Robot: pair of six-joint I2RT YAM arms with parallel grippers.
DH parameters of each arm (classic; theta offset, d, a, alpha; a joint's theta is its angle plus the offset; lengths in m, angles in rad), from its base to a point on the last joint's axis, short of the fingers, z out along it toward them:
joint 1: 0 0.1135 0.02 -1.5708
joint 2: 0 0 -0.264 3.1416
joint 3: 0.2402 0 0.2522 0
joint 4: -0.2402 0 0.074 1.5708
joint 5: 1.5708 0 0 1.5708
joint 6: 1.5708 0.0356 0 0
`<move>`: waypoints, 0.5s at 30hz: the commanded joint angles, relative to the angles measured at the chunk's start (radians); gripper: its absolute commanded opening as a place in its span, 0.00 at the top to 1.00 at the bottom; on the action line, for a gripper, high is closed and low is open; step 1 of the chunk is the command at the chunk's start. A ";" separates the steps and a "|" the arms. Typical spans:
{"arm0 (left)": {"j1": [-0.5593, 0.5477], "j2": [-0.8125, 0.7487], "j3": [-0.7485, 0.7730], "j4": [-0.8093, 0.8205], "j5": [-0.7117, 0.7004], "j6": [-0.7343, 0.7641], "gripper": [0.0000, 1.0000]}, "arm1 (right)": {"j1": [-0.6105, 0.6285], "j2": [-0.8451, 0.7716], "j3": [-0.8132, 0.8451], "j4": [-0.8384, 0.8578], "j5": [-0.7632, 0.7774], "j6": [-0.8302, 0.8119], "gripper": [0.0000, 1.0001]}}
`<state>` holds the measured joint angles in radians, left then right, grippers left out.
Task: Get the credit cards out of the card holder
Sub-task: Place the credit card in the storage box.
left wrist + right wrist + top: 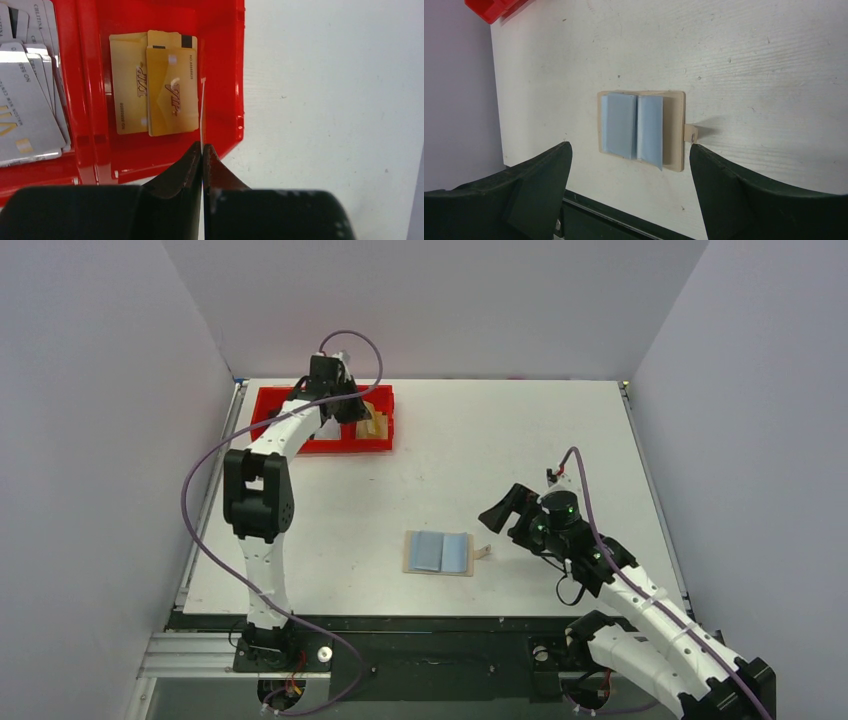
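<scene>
While the left hand (202,149) pinches a thin pale card (202,110) by the wall of the red plastic tray (225,60), upper left, letting go may spill it outside; the flat tan card holder (672,127) lies centre frame, right hand (630,146) released

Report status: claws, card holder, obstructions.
Left claw shut, pinching thin card edge-on over red tray. Right claw open, by card holder, flat on table. Nothing between them.
</scene>
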<state>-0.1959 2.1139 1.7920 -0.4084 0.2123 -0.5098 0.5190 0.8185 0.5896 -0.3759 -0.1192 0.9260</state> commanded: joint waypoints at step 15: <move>0.027 0.298 0.373 -0.113 0.133 0.099 0.94 | 0.009 -0.091 0.027 -0.057 0.039 -0.015 0.17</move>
<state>-0.1761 2.3886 2.0724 -0.4778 0.2989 -0.4404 0.5198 0.7456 0.5896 -0.4282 -0.1089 0.9257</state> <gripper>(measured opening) 0.005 0.831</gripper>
